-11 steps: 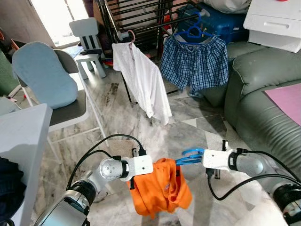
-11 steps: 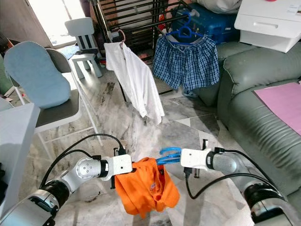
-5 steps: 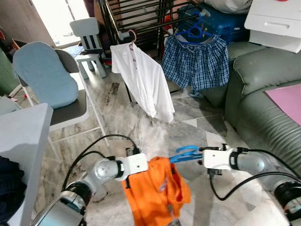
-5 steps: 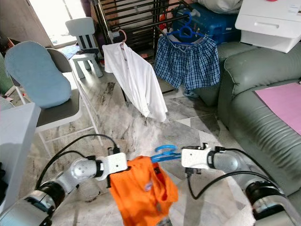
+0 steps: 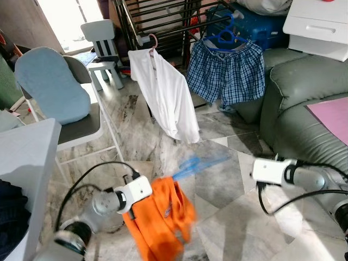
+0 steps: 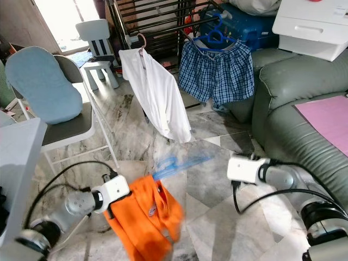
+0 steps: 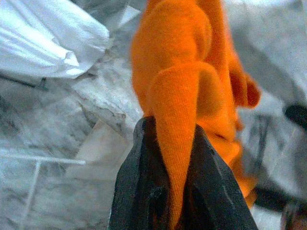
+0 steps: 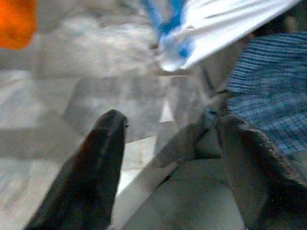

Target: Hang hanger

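Left gripper point(image 7: 168, 191) clenched on a fold of the orange garment point(image 5: 160, 217), low over the marble floor point(image 5: 228, 217). Blue hanger point(image 5: 197, 165), blurred, poking from the garment's top. Right gripper point(image 8: 187, 163) spread and holding nothing, apart from the hanger.

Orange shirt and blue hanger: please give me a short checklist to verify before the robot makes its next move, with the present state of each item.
1. Left gripper holds the orange shirt: ok, cloth is pinched between the jaws.
2. Right gripper holds the blue hanger: not ok, jaws open with nothing between them, apart from the hanger.
3. Hanger seated inside the shirt: cannot tell, it is blurred.
4. Free place on the drying rack beside the white shirt and checked shorts: cannot tell.
5. Shirt off the floor: ok.
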Controlling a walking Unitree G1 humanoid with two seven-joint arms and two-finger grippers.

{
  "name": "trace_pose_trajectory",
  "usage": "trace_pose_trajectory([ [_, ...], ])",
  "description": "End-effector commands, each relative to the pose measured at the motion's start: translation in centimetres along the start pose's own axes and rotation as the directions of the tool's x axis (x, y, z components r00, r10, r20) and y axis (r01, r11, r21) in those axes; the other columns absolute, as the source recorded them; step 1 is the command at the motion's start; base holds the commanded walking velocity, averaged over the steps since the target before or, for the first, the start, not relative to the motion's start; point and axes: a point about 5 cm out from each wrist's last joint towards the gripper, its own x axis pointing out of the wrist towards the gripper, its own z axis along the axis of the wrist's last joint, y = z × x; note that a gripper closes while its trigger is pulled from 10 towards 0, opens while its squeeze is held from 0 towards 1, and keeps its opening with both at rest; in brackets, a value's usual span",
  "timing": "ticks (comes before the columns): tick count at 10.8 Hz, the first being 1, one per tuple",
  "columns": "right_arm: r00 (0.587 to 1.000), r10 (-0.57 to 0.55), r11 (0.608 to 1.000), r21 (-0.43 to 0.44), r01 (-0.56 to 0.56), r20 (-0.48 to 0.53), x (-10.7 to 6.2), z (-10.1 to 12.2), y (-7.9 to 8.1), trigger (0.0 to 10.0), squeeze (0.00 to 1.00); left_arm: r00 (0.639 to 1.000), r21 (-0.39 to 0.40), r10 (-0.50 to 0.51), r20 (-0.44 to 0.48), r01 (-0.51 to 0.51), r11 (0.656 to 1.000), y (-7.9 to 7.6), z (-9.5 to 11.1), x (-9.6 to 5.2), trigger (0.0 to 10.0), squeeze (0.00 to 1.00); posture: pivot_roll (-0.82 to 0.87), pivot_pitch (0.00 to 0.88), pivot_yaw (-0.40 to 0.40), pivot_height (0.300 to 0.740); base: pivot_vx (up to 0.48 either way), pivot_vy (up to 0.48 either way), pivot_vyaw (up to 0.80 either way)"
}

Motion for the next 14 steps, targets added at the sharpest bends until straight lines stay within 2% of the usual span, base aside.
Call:
trace_pose_trajectory([
  [1, 0.999, -0.039, 0.999, 0.008, 0.039, 0.033, 0.2, 0.8, -0.6, 10.0, 1.00, 0.998, -0.046, 0.062, 0.002, -0.062, 0.997, 0.9, -0.3, -0.4, 0.0, 0.00, -0.22, 0.000, 0.133, 0.740, 0.000, 0.000, 0.00],
  [2, 0.996, -0.080, 0.995, 0.067, 0.077, 0.050, 0.5, 1.0, -0.1, 10.0, 1.00, 0.984, -0.237, 0.169, 0.047, -0.154, 0.959, 0.9, 0.0, -0.2, 0.0, 0.00, -0.22, 0.000, 0.133, 0.740, 0.000, 0.000, 0.00],
  [3, 0.986, -0.164, 0.970, 0.191, 0.153, 0.044, 1.4, 1.3, 1.4, 10.0, 1.00, 0.926, -0.545, 0.371, 0.072, -0.275, 0.792, 1.6, 0.3, -0.2, 0.0, 0.00, -0.22, 0.000, 0.125, 0.740, 0.000, 0.000, 0.00],
  [4, 0.977, -0.213, 0.937, 0.287, 0.196, 0.027, 2.2, 1.7, 2.7, 10.0, 1.00, 0.873, -0.649, 0.486, 0.040, -0.347, 0.677, 2.7, 0.2, -0.6, 0.0, 0.00, -0.22, 0.000, 0.116, 0.740, 0.000, 0.000, 0.00],
  [5, 0.974, -0.224, 0.925, 0.320, 0.207, 0.017, 2.6, 1.9, 3.3, 10.0, 1.00, 0.856, -0.649, 0.516, 0.033, -0.374, 0.663, 3.2, 0.1, -0.9, 0.0, 0.00, -0.21, 0.000, 0.112, 0.740, 0.000, 0.000, 0.00],
  [6, 0.976, -0.217, 0.894, 0.404, 0.195, 0.009, 3.6, 2.9, 5.0, 10.0, 1.00, 0.818, -0.599, 0.575, 0.022, -0.449, 0.663, 4.3, 0.2, -1.7, 0.0, 0.00, -0.20, 0.000, 0.105, 0.740, 0.000, 0.000, 0.00],
  [7, 0.974, -0.227, 0.849, 0.492, 0.194, 0.007, 4.2, 3.7, 5.9, 10.0, 1.00, 0.800, -0.615, 0.600, 0.012, -0.467, 0.636, 4.4, 0.2, -1.9, 1.2, 0.00, -0.19, 0.000, 0.099, 0.740, 0.000, 0.000, 0.00],
  [8, 0.967, -0.255, 0.736, 0.649, 0.193, 0.002, 4.9, 4.9, 7.3, 10.0, 1.00, 0.788, -0.648, 0.616, -0.017, -0.478, 0.593, 3.3, -0.3, -1.8, 3.4, 0.00, -0.19, 0.000, 0.094, 0.740, 0.000, 0.000, 0.00],
  [9, 0.962, -0.274, 0.669, 0.715, 0.201, -0.014, 5.1, 5.5, 8.1, 10.0, 1.00, 0.784, -0.653, 0.619, -0.041, -0.490, 0.578, 2.3, -0.7, -1.6, 9.4, 0.00, -0.18, 0.000, 0.089, 0.740, 0.000, 0.000, 0.00],
  [10, 0.957, -0.287, 0.615, 0.760, 0.209, -0.032, 5.3, 6.0, 8.9, 10.0, 0.98, 0.782, -0.662, 0.621, -0.055, -0.495, 0.563, 1.3, -0.9, -1.4, 10.0, 0.00, -0.18, 0.000, 0.078, 0.740, 0.000, 0.000, 0.00],
  [11, 0.956, -0.292, 0.592, 0.777, 0.212, -0.038, 5.5, 6.5, 9.3, 10.0, 0.95, 0.779, -0.669, 0.623, -0.072, -0.500, 0.549, 0.7, -0.9, -1.3, 10.0, 0.00, -0.18, 0.000, 0.074, 0.740, 0.000, 0.000, 0.00],
  [12, 0.956, -0.293, 0.567, 0.798, 0.202, -0.034, 5.7, 7.2, 9.7, 10.0, 0.80, 0.776, -0.675, 0.625, -0.085, -0.506, 0.537, 0.3, -1.1, -1.3, 10.0, 0.00, -0.18, 0.000, 0.071, 0.740, 0.000, -0.266, 0.00],
  [13, 0.953, -0.299, 0.577, 0.786, 0.224, -0.051, 5.7, 7.4, 9.6, 10.0, 0.80, 0.777, -0.679, 0.623, -0.088, -0.505, 0.534, 0.3, -1.0, -1.2, 10.0, 0.00, -0.18, 0.000, 0.071, 0.740, 0.000, -0.315, 0.00],
  [14, 0.954, -0.296, 0.565, 0.794, 0.223, -0.058, 5.7, 7.3, 9.6, 10.0, 0.81, 0.777, -0.676, 0.624, -0.085, -0.505, 0.537, 0.4, -0.8, -1.1, 10.0, 0.00, -0.18, 0.000, 0.073, 0.740, 0.000, -0.315, 0.00],
])
